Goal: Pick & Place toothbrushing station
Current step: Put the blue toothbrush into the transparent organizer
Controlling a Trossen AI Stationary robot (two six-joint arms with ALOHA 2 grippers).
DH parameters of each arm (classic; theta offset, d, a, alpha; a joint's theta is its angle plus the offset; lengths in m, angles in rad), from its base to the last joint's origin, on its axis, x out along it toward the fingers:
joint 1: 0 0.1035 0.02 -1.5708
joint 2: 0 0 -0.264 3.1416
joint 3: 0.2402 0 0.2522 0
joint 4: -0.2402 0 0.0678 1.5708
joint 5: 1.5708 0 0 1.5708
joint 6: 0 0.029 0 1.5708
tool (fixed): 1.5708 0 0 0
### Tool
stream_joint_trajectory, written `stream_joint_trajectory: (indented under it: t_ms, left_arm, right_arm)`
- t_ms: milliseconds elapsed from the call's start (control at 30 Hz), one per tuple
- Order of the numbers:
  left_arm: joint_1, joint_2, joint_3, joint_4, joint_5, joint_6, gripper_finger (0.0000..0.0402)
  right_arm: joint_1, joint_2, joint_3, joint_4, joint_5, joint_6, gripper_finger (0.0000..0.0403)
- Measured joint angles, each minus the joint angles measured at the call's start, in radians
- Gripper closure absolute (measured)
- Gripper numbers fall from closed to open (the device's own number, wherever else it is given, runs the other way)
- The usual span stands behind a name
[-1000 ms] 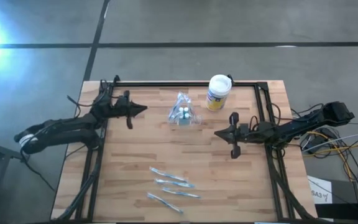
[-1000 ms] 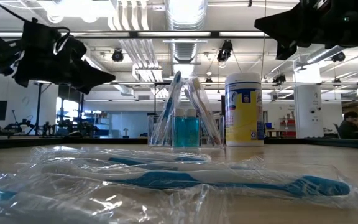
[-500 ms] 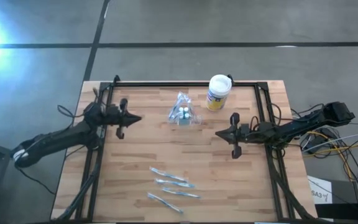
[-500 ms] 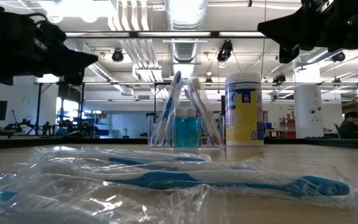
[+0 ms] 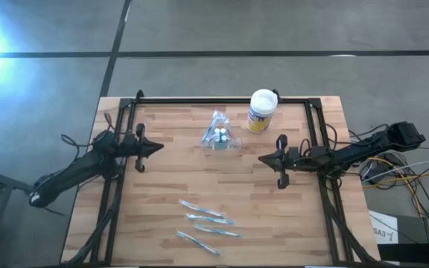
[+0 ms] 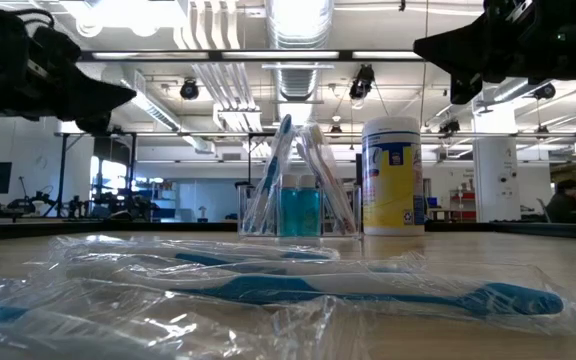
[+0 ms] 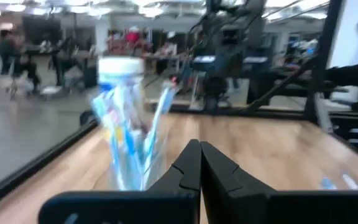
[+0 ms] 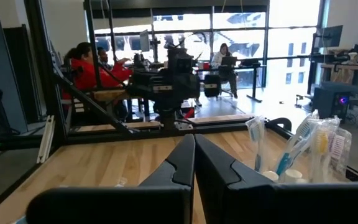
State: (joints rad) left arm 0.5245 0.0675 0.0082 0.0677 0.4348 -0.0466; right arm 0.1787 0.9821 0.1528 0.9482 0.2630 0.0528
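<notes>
The toothbrushing station (image 5: 218, 138) stands upright on the far half of the bench (image 5: 162, 201), near its middle, a clear holder with toothbrushes leaning together in it; the low view shows blue liquid in small bottles at its base (image 6: 299, 210). Just beside it, toward the right arm's side and slightly farther back, stands a white-lidded canister (image 5: 261, 110) with a yellow label, apart from the station. On the near half of the bench lie several wrapped toothbrushes (image 5: 203, 222), well apart from the station; in the low view they fill the foreground (image 6: 298, 285).

The left end effector (image 5: 157, 147) hangs at the bench's left edge, its fingers pressed together and holding nothing, pointing toward the station. The right end effector (image 5: 263, 159) hovers over the right side of the bench, likewise pinched shut and empty.

The right wrist view shows people seated at desks in the room beyond, and the left arm across the bench.
</notes>
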Motion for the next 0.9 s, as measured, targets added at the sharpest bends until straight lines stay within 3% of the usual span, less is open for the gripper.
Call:
stream_joint_trajectory:
  t_ms: [167,333,533,667,900]
  left_arm:
    - [-0.183,-0.034,0.000,0.022,-0.040,0.037,0.0401]
    - [-0.347,-0.044,-0.001,-0.021,-0.250,0.133,0.0401]
    - [-0.385,-0.041,-0.002,-0.037,-0.542,0.062,0.0393]
    - [-0.385,-0.033,-0.002,-0.034,-0.553,0.037,0.0373]
    - [-0.384,-0.033,-0.002,-0.034,-0.555,-0.008,0.0350]
  right_arm:
    - [0.000,0.000,0.000,0.000,0.003,-0.001,0.0394]
    - [0.000,0.001,0.001,-0.008,0.003,0.013,0.0394]
    - [0.000,0.001,0.016,-0.055,0.002,0.056,0.0394]
    - [0.000,0.001,0.065,-0.171,0.003,0.100,0.0394]
    - [0.037,0.051,0.296,-0.583,0.030,0.172,0.0394]
